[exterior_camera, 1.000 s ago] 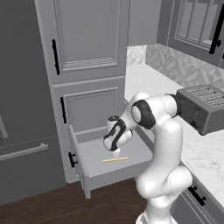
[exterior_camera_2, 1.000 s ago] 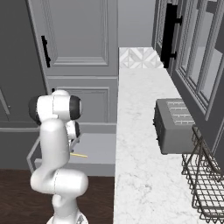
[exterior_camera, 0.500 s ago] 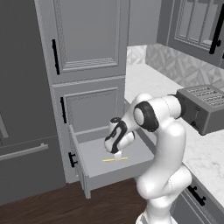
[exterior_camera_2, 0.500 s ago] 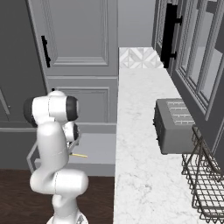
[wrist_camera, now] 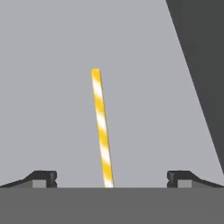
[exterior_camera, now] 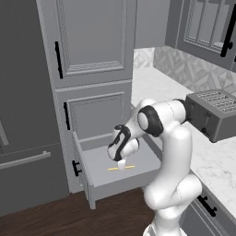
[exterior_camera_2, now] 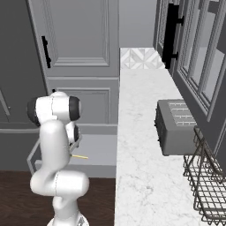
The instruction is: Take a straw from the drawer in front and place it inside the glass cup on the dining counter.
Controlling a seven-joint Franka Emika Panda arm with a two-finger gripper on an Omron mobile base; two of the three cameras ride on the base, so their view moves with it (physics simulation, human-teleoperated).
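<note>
Hand view looks straight down onto the flat grey floor of the drawer (wrist_camera: pixel 65 87), where the straw (wrist_camera: pixel 102 129) lies, striped yellow and white, running from the bottom edge up toward the middle. The gripper (wrist_camera: pixel 112 178) hangs over it with its jaws spread wide, one dark tip at each side and the straw's near end midway between them; nothing is grasped. A darker grey wall of the drawer cuts across the upper right corner. In the left base view the drawer (exterior_camera: pixel 92 182) stands pulled out below a tall grey cabinet door (exterior_camera: pixel 92 41), and the gripper (exterior_camera: pixel 121 164) points down into it just above the straw (exterior_camera: pixel 121 168), which lies flat on the drawer floor. A toaster (exterior_camera: pixel 216 113) sits on the marble worktop (exterior_camera: pixel 216 161) to the right. In the right base view the straw (exterior_camera_2: pixel 80 156) pokes out from behind the arm, and a wire basket (exterior_camera_2: pixel 209 185) stands beside the toaster (exterior_camera_2: pixel 176 126).
</note>
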